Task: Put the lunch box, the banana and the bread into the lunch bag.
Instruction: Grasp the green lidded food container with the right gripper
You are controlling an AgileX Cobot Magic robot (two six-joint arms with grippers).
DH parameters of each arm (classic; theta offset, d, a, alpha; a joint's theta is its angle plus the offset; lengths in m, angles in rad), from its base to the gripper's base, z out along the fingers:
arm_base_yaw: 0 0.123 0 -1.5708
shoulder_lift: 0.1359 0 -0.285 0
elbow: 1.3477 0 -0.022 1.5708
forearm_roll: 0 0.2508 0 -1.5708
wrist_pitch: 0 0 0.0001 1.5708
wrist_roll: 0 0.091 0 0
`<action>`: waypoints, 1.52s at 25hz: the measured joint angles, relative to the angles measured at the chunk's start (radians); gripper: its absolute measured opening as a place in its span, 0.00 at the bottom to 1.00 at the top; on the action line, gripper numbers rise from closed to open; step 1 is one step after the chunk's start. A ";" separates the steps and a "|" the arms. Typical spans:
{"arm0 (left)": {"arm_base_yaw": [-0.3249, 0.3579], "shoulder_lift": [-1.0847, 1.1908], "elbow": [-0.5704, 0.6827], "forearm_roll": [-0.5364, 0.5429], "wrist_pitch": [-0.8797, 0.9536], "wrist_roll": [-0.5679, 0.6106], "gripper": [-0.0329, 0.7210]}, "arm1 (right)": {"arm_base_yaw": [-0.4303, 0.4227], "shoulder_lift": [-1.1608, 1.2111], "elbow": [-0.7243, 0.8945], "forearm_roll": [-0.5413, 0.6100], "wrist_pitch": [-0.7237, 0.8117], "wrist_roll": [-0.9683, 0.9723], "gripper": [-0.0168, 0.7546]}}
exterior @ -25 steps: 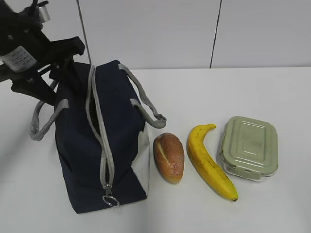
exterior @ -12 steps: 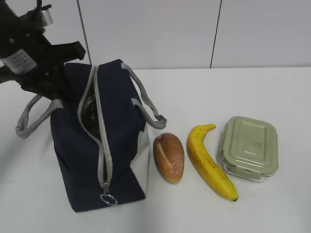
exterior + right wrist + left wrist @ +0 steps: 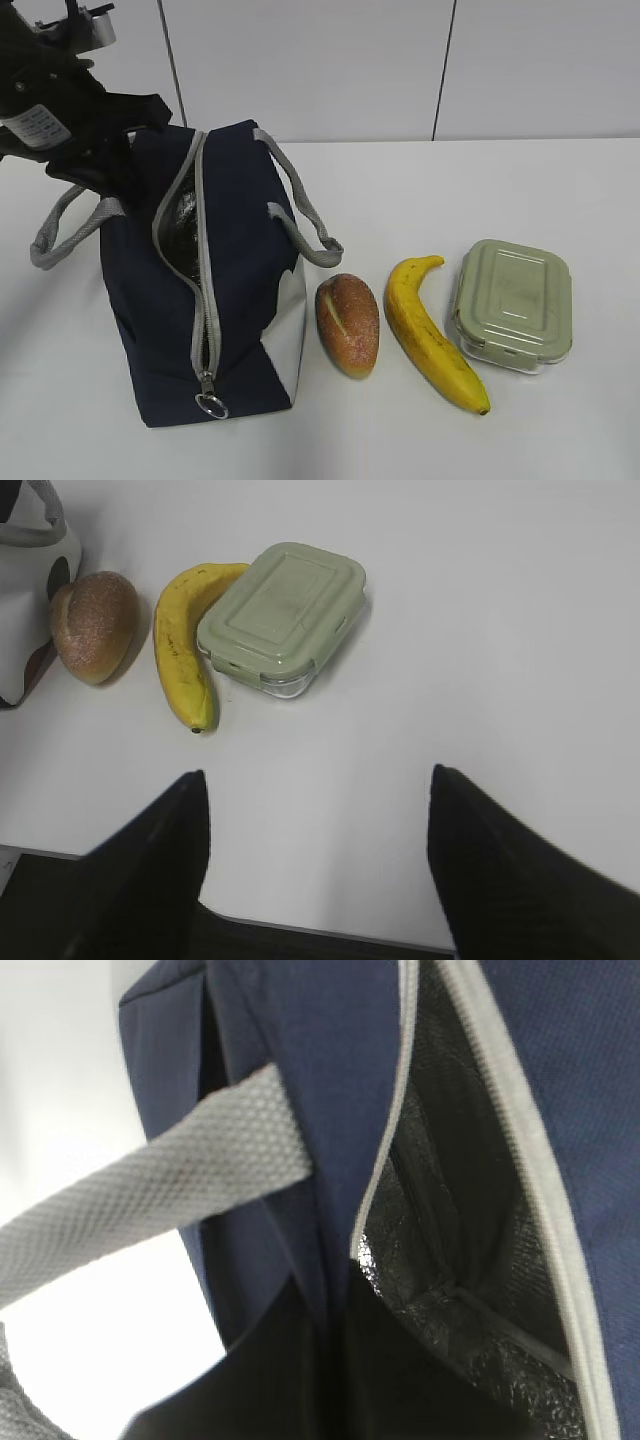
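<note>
Three items: bread (image 3: 347, 324), banana (image 3: 431, 332), box (image 3: 514, 304) lie on the table, well right of our left gripper (image 3: 118, 165).
Change: left gripper clenched on the bag (image 3: 190, 290) wall; mouth now pulled wider.
Right gripper (image 3: 315, 810): spread, empty, box ahead-left.
Meaning: bag ready; nothing loaded.

lunch bag (image 3: 240, 300) mouth gapes; grey handle (image 3: 300, 215) droops beside the opening.
</note>
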 joint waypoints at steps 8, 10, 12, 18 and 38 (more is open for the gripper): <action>0.000 0.029 -0.004 -0.010 -0.010 0.026 0.04 | 0.000 0.000 0.000 0.000 0.000 0.000 0.68; 0.000 0.044 -0.004 -0.017 -0.005 0.044 0.04 | 0.000 0.000 0.000 0.000 0.000 0.000 0.68; 0.000 0.053 -0.004 -0.021 -0.006 0.066 0.04 | 0.000 0.000 0.000 0.000 0.000 0.000 0.68; 0.000 0.054 -0.004 -0.026 -0.007 0.102 0.04 | 0.000 0.020 0.000 0.037 -0.002 0.064 0.68; 0.000 0.009 -0.004 -0.034 -0.017 0.106 0.04 | 0.000 0.886 -0.012 0.232 -0.469 -0.040 0.68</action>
